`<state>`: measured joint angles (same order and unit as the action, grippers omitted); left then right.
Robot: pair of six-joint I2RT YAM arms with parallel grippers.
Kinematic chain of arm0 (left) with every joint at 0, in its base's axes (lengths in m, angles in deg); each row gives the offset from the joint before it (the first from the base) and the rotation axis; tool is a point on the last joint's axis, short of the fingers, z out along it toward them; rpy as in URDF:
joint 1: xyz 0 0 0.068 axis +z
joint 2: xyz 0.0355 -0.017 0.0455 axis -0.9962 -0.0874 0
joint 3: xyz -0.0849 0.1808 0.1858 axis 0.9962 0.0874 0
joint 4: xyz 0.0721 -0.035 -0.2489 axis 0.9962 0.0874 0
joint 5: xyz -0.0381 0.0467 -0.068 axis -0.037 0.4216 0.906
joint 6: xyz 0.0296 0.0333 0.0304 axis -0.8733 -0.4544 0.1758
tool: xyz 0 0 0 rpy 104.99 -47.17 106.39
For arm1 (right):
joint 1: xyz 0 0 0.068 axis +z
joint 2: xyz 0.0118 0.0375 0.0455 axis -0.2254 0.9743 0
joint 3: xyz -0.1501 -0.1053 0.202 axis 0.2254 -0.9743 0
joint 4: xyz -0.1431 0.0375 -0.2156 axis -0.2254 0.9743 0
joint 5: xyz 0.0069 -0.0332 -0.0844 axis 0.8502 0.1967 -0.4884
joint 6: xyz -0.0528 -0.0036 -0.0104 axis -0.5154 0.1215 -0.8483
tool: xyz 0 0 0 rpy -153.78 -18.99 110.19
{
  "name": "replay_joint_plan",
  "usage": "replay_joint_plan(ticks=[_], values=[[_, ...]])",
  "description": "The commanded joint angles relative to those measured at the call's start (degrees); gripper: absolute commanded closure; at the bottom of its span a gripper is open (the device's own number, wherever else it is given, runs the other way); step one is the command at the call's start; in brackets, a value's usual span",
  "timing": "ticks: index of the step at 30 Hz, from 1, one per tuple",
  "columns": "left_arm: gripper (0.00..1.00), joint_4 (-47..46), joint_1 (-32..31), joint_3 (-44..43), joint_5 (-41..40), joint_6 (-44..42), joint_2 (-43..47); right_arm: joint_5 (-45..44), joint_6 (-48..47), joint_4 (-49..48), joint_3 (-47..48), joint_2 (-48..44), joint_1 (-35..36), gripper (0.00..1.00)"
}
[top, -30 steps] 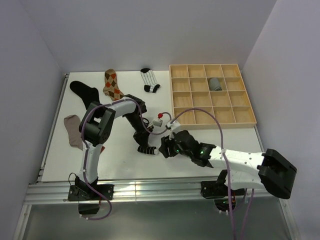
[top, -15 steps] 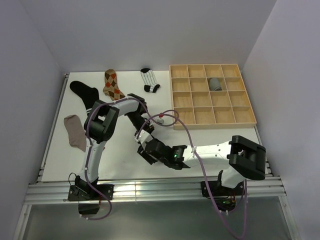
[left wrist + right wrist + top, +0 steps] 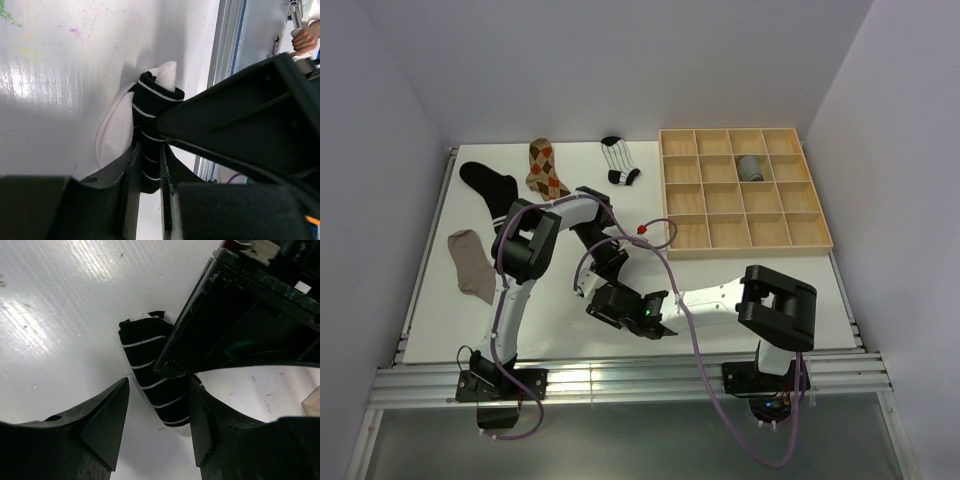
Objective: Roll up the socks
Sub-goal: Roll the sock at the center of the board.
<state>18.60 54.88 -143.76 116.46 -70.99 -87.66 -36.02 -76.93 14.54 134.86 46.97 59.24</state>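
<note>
Left wrist view: left tool [image 3: 150, 172] pinches the banded sock [image 3: 156, 107], a black knit bundle with thin white rings. White fabric bulges from one side, so the roll looks part-made. Right tool [image 3: 159, 390] spread, straddling it; contact unclear. Bundle sits on the glossy white tabletop [image 3: 440, 310], near edge, mid-width.

Done: grey roll [image 3: 750, 167] in a wooden tray [image 3: 817, 215] cell.

Left: black sock [image 3: 488, 182], argyle sock [image 3: 545, 170], striped sock [image 3: 618, 160] and taupe sock [image 3: 470, 262], limp and flat by the far and left edges.
</note>
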Motion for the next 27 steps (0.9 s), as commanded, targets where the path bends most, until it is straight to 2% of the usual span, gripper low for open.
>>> replay_joint_plan(ticks=[1,6,10,13,20,27], values=[[0.98,-5.46,-0.04,-0.09,-8.20,-2.33,-3.39,-2.50,-2.11,0.82,3.00,2.52,0.42,0.43],[0.95,-3.71,-0.04,-0.88,-8.29,-3.29,-3.92,-2.77,-2.37,0.82,3.61,5.60,-0.11,0.43],[0.89,-1.51,0.05,-1.59,-8.29,-5.40,-4.36,-1.63,-2.29,3.01,4.49,7.97,-1.43,0.43],[0.81,-1.50,-0.04,-1.76,-8.29,-5.32,-3.66,0.12,-2.02,3.98,5.19,9.64,-2.65,0.43],[0.65,-0.71,0.49,-3.43,-7.50,-5.49,-2.17,5.75,-0.97,6.79,7.22,12.80,-5.03,0.60],[0.59,-1.32,2.06,-7.11,-4.95,-3.57,-0.85,10.67,-0.09,8.99,7.83,13.42,-6.61,0.77]])
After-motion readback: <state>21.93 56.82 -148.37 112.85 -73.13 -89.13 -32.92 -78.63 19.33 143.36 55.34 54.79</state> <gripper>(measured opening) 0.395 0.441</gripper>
